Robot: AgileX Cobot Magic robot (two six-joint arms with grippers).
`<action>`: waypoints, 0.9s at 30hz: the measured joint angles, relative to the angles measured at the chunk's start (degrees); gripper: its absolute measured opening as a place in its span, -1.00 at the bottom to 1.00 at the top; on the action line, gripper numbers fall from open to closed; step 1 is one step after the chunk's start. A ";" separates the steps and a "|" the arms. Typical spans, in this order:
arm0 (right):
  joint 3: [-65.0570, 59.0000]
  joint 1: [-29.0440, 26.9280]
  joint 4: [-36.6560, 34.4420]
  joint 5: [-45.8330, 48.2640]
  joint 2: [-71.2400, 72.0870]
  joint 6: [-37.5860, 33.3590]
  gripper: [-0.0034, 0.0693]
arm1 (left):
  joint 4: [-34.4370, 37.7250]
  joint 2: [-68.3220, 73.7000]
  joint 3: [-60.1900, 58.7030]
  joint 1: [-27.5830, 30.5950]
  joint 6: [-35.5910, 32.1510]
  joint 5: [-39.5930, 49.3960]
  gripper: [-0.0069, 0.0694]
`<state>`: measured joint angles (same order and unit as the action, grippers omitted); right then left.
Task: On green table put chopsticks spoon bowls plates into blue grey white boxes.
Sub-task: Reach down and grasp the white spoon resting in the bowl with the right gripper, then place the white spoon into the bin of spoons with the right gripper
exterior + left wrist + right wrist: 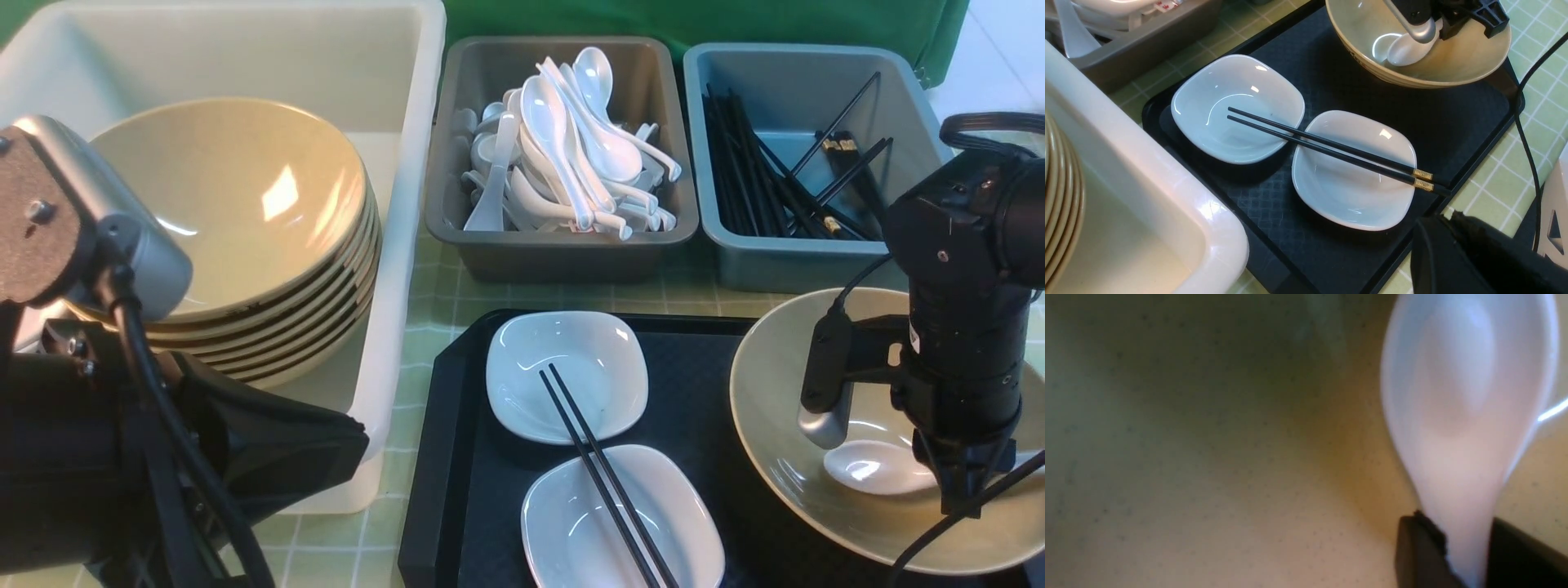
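right claw clamped on spoon handle inside bowl at four o'clock, left claw closed at eight o'clock, chopsticks across two plates

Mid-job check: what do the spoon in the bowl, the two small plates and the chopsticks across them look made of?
The spoon: glossy white with sharp highlights, likely glazed ceramic or melamine. The plates: the same glossy white look, ceramic or melamine; I cannot tell which. The chopsticks: smooth black with a slight sheen, probably plastic or lacquered wood, with gold bands near one end.
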<state>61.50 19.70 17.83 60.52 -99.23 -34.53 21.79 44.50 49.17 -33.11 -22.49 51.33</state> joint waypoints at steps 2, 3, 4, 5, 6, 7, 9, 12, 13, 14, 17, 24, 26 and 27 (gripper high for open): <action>0.00 0.00 0.00 0.00 0.27 0.02 -0.46 | 0.05 0.00 0.00 0.00 0.00 0.00 -0.82; 0.00 0.00 0.00 0.00 0.55 0.02 -0.46 | 0.11 0.00 0.00 0.00 0.00 0.00 -0.82; 0.00 0.00 0.00 0.00 0.83 0.07 -0.46 | 0.10 0.00 0.00 0.00 0.00 0.00 -0.82; 0.00 0.00 -0.41 0.00 1.99 0.12 -0.46 | 0.23 0.00 0.00 0.00 0.00 -0.13 -0.82; 0.00 0.00 -0.48 0.00 2.16 0.12 -0.46 | 0.23 0.00 0.00 0.00 0.00 -0.22 -0.82; 0.21 -0.13 -1.18 0.06 2.93 0.12 -0.46 | 0.48 0.00 0.00 0.00 0.00 -0.44 -0.82; 1.67 -0.96 -4.91 -0.14 4.79 0.93 -0.46 | 1.02 0.00 0.00 0.00 0.70 -1.78 -0.82; 5.95 -3.80 -13.50 -0.41 6.00 2.06 -0.46 | 1.16 0.00 0.00 0.00 2.47 -4.44 -0.82; 7.25 -5.07 -15.92 -0.41 6.07 2.07 -0.46 | 1.17 0.00 0.00 0.00 2.89 -5.57 -0.82; 8.87 -6.44 -19.01 -0.55 6.07 2.22 -0.46 | 1.17 0.00 0.00 0.00 3.30 -6.66 -0.82; 12.56 -10.24 -27.00 -2.17 6.07 3.14 -0.46 | 1.17 0.00 0.00 0.00 3.84 -8.93 -0.82; 19.90 -18.25 -44.70 -12.66 2.99 4.72 -0.46 | 1.53 0.00 0.00 0.00 4.21 -11.97 -0.82; 22.58 -19.13 -47.99 -13.31 0.24 4.55 -0.46 | 1.56 0.00 0.00 0.00 4.84 -12.40 -0.82; 23.85 -19.26 -48.90 -13.31 -1.08 4.49 -0.46 | 1.61 0.00 0.00 0.00 5.55 -12.52 -0.82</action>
<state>85.35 0.43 -31.07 47.21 -100.31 -30.04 23.39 44.50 49.17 -33.11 -16.94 38.81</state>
